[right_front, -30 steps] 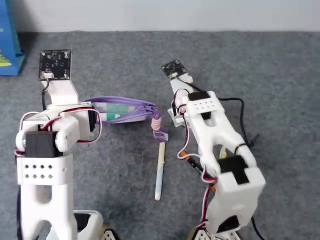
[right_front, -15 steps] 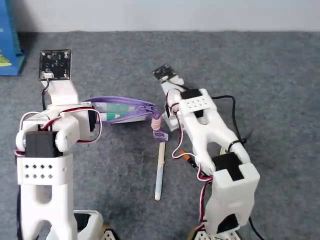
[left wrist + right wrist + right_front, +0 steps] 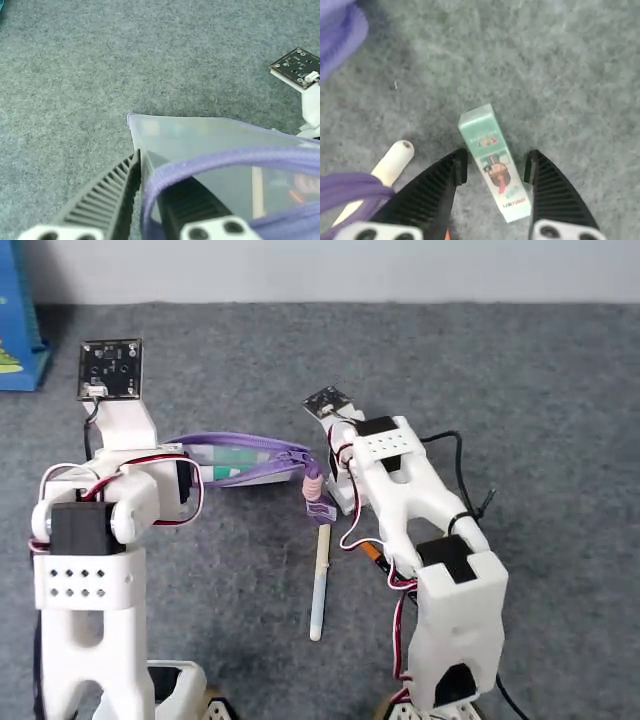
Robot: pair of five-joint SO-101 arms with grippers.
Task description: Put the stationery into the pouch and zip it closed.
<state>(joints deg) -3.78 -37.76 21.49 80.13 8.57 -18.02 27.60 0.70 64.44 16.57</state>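
Pouch (image 3: 245,455) is held above the grey mat (image 3: 520,390) between the arms, one end pinched by the left gripper (image 3: 141,159). Right gripper (image 3: 497,157) is part open around the eraser (image 3: 492,165), not touching it, with the pen (image 3: 392,157) near.

From above, looking down over the table (image 3: 520,370) — from each wrist, close and downward, sharing the pouch (image 3: 240,462).

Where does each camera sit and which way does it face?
High view: fixed overhead, looking down on the table; left arm and right arm show.
Left wrist view: on the left wrist, looking along the left gripper, shut on the pouch.
Right wrist view: on the right wrist, looking down past the open right gripper at the eraser.
Shared: pouch in all three.
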